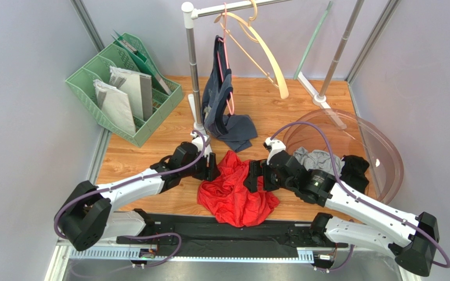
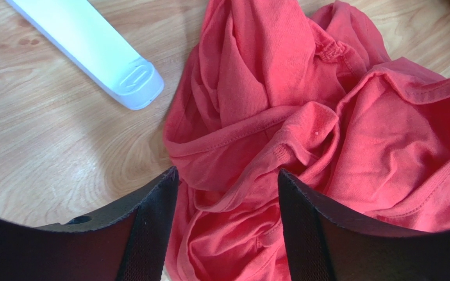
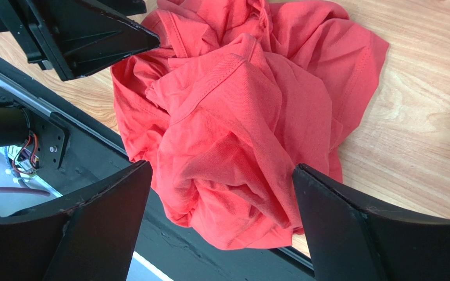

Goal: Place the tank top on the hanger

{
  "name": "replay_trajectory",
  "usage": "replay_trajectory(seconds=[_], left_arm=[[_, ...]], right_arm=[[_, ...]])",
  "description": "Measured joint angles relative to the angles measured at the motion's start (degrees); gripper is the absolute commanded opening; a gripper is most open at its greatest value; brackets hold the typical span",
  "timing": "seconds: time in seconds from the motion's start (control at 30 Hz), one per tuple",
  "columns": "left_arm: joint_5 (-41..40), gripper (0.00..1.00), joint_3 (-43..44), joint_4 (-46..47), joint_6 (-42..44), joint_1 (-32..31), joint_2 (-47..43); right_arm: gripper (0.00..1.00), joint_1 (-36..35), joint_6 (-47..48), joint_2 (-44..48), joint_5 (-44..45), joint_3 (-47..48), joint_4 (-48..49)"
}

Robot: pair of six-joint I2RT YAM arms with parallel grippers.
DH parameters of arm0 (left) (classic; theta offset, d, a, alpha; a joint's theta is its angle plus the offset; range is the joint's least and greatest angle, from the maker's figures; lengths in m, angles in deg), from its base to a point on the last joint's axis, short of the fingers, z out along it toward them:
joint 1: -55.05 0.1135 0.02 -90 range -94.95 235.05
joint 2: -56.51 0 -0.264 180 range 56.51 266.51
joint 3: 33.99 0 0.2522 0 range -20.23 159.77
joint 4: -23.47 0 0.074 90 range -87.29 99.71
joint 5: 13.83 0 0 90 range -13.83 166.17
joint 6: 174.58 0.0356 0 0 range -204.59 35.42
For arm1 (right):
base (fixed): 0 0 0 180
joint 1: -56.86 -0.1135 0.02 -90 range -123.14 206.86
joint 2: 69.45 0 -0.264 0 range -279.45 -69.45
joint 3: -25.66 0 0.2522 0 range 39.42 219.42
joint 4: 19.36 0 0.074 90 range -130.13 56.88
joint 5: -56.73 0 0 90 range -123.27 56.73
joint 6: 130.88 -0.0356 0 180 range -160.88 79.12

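Flanking the crumpled bright red thin tank top (image 1: 233,193), jaws spread, left gripper (image 2: 227,175) and right gripper (image 3: 221,168) are risking pinching bunched layers

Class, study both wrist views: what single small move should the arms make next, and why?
Probably lower and close the left gripper on the seamed fold of the tank top between its open fingers; the top lies crumpled, ungripped, the right gripper open too.
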Motion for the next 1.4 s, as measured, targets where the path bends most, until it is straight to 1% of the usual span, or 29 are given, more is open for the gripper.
replay_trajectory(seconds=[0.17,0.23,0.27,0.3,0.33,0.37,0.4,0.43,0.5,0.53,0.57,0.6,0.63,0.7,0.77,0.9,1.0,1.13,1.17,1.2,1.23,1.27,1.3,1.33,1.37,1.4], left_arm=[[3.23,0.56,-0.07,2.51,0.07,0.00,2.08],[4.11,0.48,-0.15,3.37,0.09,0.00,2.73],[4.39,0.38,-0.22,3.76,0.04,0.00,3.15],[4.70,0.24,-0.31,4.31,-0.04,0.00,3.63],[5.14,0.06,-0.44,4.98,-0.13,0.00,4.17],[5.46,0.00,-0.48,5.35,-0.20,0.00,4.79],[5.75,0.00,-0.48,5.70,-0.26,0.00,5.40],[6.10,0.00,-0.46,6.05,0.00,-0.02,6.21],[6.29,0.00,-0.48,6.19,-0.20,0.00,7.10],[6.19,0.00,-0.50,6.10,-0.22,-0.02,7.17],[5.92,0.00,-0.57,5.84,-0.37,-0.02,6.82],[5.05,0.00,-0.61,4.92,-0.61,0.00,5.68],[4.33,0.00,-0.61,3.67,-0.76,-0.02,3.82],[2.23,0.00,-0.55,0.72,-0.83,-0.02,-0.94],[-1.14,0.00,0.15,-4.70,-0.83,0.00,-10.12],[-8.44,0.00,5.66,-14.88,-0.33,-0.02,-25.99],[-12.87,0.00,11.08,-21.92,0.37,0.00,-33.09],[-16.72,0.00,16.76,-30.80,0.92,-0.02,-38.23],[-17.40,0.00,17.90,-32.72,1.05,0.00,-38.88],[-17.99,0.00,19.17,-34.69,1.27,-0.02,-39.65],[-18.51,0.00,20.46,-36.54,1.51,0.00,-40.30],[-18.82,0.00,21.55,-37.83,1.66,0.00,-40.68],[-18.93,0.00,22.91,-39.21,1.81,-0.02,-40.96],[-18.91,0.00,24.20,-40.02,1.92,0.00,-41.03],[-18.69,0.00,24.94,-40.35,1.92,0.00,-40.96],[-18.47,0.00,25.46,-40.46,1.97,0.00,-40.81]], right_arm=[[0.97,-0.07,-0.63,-0.24,-0.09,-0.28,0.90],[0.95,-0.07,-1.05,-0.31,-0.15,-1.03,1.79],[0.91,-0.07,-1.25,-0.52,-0.26,-1.38,1.92],[0.82,-0.07,-1.53,-0.87,-0.44,-1.88,2.29],[0.77,-0.07,-1.77,-1.29,-0.59,-2.32,2.56],[0.74,-0.07,-1.99,-1.68,-0.61,-2.75,2.73],[0.65,-0.07,-2.14,-2.01,-0.85,-3.06,2.75],[0.62,-0.07,-2.49,-2.45,-1.05,-3.37,2.84],[0.47,-0.07,-2.80,-2.86,-1.16,-3.52,2.86],[0.34,-0.07,-2.95,-2.93,-1.22,-3.54,2.93],[0.14,-0.07,-3.13,-2.95,-1.29,-3.54,3.10],[0.05,-0.07,-2.95,-2.97,-1.20,-3.54,3.13],[0.00,-0.07,-2.82,-3.02,-1.01,-3.52,3.08],[0.00,-0.13,-2.69,-3.39,-0.35,-3.45,2.95],[0.00,-0.17,-2.08,-4.33,0.76,-2.82,2.38],[0.00,-0.17,1.22,-8.48,5.57,4.15,-2.75],[0.00,0.07,5.07,-11.47,10.62,12.24,-5.86],[0.00,2.78,10.78,-14.60,16.17,23.67,-7.63],[0.04,4.17,12.22,-15.08,17.05,25.99,-7.63],[0.12,5.35,13.25,-15.37,17.62,27.45,-7.56],[0.25,7.08,14.47,-15.82,18.01,29.35,-7.80],[0.60,8.57,15.41,-16.37,18.36,30.82,-7.76],[0.72,9.51,15.91,-16.76,18.75,31.80,-7.80],[0.79,10.45,16.61,-17.25,19.37,32.94,-8.00],[0.84,10.93,16.96,-17.51,19.71,33.66,-8.22],[0.85,11.26,17.51,-17.57,19.96,34.18,-8.63]])
